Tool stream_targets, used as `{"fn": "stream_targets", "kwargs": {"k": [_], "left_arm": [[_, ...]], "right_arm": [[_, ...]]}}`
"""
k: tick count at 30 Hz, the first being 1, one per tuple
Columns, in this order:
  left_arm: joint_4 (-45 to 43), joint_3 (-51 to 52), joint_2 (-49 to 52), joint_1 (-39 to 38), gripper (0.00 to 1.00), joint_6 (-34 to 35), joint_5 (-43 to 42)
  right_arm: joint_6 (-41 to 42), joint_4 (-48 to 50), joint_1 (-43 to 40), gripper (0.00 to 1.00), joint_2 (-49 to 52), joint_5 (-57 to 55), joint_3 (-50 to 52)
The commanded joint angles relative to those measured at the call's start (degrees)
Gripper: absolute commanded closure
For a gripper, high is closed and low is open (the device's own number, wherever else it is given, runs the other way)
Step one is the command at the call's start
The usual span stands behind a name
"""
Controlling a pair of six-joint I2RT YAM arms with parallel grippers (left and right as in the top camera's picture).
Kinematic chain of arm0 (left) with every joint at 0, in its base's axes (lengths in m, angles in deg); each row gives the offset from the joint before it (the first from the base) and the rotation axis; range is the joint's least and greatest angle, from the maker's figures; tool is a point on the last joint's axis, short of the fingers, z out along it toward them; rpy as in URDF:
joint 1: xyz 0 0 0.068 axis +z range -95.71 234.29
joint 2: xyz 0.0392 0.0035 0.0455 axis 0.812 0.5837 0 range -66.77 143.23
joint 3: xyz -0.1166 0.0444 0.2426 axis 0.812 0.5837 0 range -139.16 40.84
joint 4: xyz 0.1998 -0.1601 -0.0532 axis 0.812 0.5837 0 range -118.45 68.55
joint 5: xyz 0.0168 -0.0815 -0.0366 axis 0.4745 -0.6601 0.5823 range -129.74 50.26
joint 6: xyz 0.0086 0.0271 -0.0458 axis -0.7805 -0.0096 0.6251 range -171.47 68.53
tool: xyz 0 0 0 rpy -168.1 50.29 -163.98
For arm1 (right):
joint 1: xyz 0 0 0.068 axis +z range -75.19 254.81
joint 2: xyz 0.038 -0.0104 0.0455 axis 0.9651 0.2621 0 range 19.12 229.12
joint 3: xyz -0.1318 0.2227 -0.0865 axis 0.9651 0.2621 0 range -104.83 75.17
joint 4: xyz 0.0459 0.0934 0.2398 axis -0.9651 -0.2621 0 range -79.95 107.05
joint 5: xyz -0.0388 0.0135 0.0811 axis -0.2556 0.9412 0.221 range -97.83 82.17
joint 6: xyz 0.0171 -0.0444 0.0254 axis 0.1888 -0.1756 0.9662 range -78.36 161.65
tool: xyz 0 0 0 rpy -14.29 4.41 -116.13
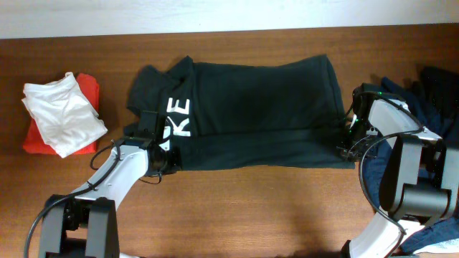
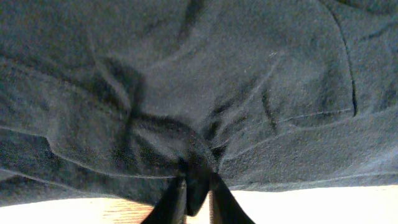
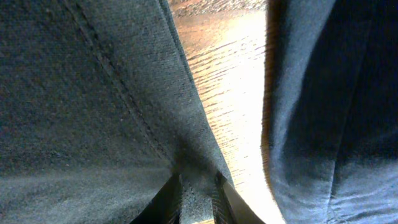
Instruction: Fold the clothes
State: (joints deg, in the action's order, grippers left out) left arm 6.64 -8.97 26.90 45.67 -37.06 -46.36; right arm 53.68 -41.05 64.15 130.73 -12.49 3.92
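The dark-green T-shirt point(image 1: 251, 107) lies spread on the wooden table, its near edge folded up, white print letters at its left. My left gripper point(image 1: 166, 159) is shut on the shirt's near-left edge; in the left wrist view the cloth point(image 2: 199, 93) bunches into the fingers point(image 2: 198, 193). My right gripper point(image 1: 346, 147) is part open at the shirt's near-right corner; in the right wrist view the hem point(image 3: 93, 93) is at the fingers point(image 3: 198, 193). Navy blue clothes point(image 1: 423, 100) lie at the right edge and show in the right wrist view point(image 3: 336, 112).
A white garment point(image 1: 61, 111) lies folded on an orange-red one point(image 1: 87, 89) at the far left of the table. Bare wood point(image 1: 251, 208) runs along the near side.
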Motion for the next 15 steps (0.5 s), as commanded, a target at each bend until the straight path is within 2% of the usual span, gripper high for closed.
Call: {"fn": "stream_targets", "kwargs": {"k": [1,4,8,10,12,13,15], "left_arm": [[-0.9,0.4,0.5,-0.2,1.00,-0.1,-0.3],[-1.5,-4.5,0.5,-0.2,1.00,-0.2,-6.8],[-8.5,-12.5,0.5,-0.2,1.00,-0.1,-24.3],[-9.7,-12.5,1.0,-0.2,0.96,1.6,-24.5],[-7.8,-12.5,2.2,-0.2,0.86,1.6,-24.5],[-7.1,-12.5,2.7,-0.2,0.75,1.6,-24.5],[-5.9,-12.5,2.9,-0.2,0.40,0.8,-24.2]], "right_arm": [[0.4,-0.2,0.0,0.79,0.4,0.1,0.0],[0.4,-0.2,0.0,0.79,0.4,0.1,0.0],[0.4,0.0,0.0,0.79,0.4,0.1,0.0],[0.4,0.0,0.0,0.79,0.4,0.1,0.0],[0.4,0.0,0.0,0.79,0.4,0.1,0.0],[0.4,0.0,0.0,0.79,0.4,0.1,0.0],[0.4,0.0,0.0,0.79,0.4,0.1,0.0]]}}
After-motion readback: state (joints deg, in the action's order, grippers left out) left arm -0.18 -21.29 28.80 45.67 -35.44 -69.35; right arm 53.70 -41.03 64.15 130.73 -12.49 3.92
